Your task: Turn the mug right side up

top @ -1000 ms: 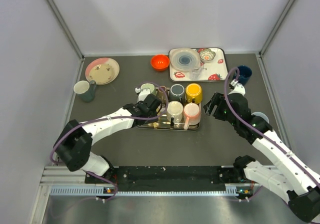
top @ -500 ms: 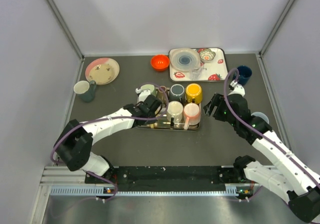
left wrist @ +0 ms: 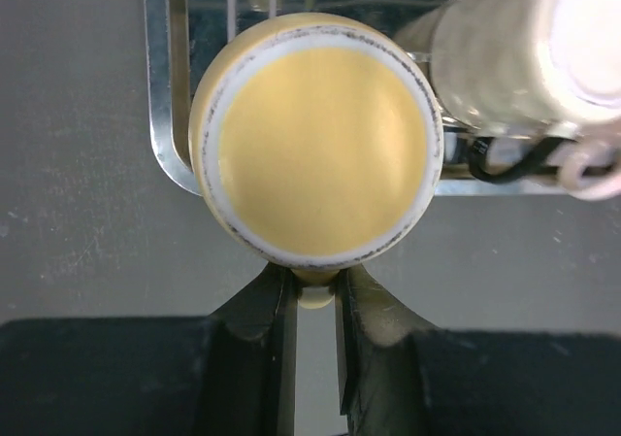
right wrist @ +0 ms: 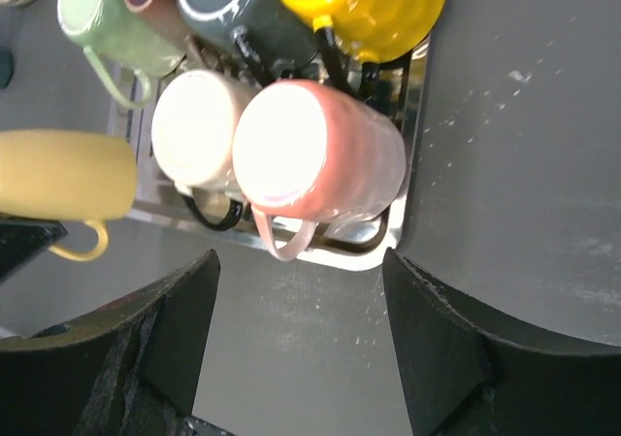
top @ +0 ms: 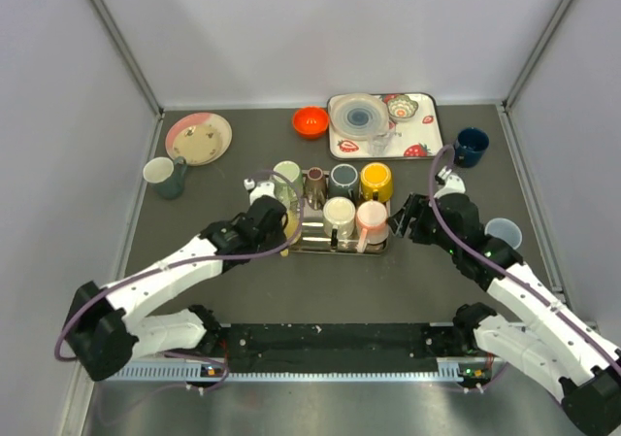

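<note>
The mug [left wrist: 325, 145] is pale yellow, and its flat base faces the left wrist camera. My left gripper [left wrist: 315, 285] is shut on its handle [left wrist: 316, 290]. The mug hangs over the near left corner of the metal tray [left wrist: 160, 116]. In the right wrist view the mug [right wrist: 68, 174] shows side-on, with its handle [right wrist: 82, 247] toward the black left fingers. From the top view, my left gripper [top: 277, 218] sits at the tray's left end. My right gripper [top: 400, 224] stands open just right of the tray, holding nothing; its wrist view shows it [right wrist: 299, 266] near the pink mug.
On the tray [top: 335, 248] stand upside-down mugs: pink [right wrist: 310, 154], cream [right wrist: 194, 130], green [right wrist: 97, 14], dark grey [right wrist: 233, 9], bright yellow [right wrist: 369, 4]. Farther back are an orange bowl [top: 310, 121], a strawberry tray [top: 419, 143] and a plate [top: 199, 137].
The left arm has drawn back toward the near left with the pale yellow mug, its jaws closed on the handle. The right gripper has shifted slightly toward the tray.
</note>
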`<act>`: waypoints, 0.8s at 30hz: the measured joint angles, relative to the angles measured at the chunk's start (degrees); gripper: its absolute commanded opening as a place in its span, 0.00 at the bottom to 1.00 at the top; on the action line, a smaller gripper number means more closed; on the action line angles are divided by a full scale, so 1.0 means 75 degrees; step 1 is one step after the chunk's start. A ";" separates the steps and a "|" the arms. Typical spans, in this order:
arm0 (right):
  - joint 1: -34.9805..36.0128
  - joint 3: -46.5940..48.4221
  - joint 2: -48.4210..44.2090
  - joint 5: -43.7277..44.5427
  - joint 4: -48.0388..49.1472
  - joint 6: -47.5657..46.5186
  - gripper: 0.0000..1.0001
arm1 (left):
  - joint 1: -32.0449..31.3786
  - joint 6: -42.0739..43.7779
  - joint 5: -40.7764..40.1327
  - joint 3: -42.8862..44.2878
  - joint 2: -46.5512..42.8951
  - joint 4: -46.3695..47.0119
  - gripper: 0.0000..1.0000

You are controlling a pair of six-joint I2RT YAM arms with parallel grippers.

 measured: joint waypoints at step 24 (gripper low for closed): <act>0.0041 -0.1900 0.0592 -0.6435 0.7717 0.4092 0.77 | 0.0003 -0.1014 0.3552 -0.2095 -0.3305 0.6210 0.00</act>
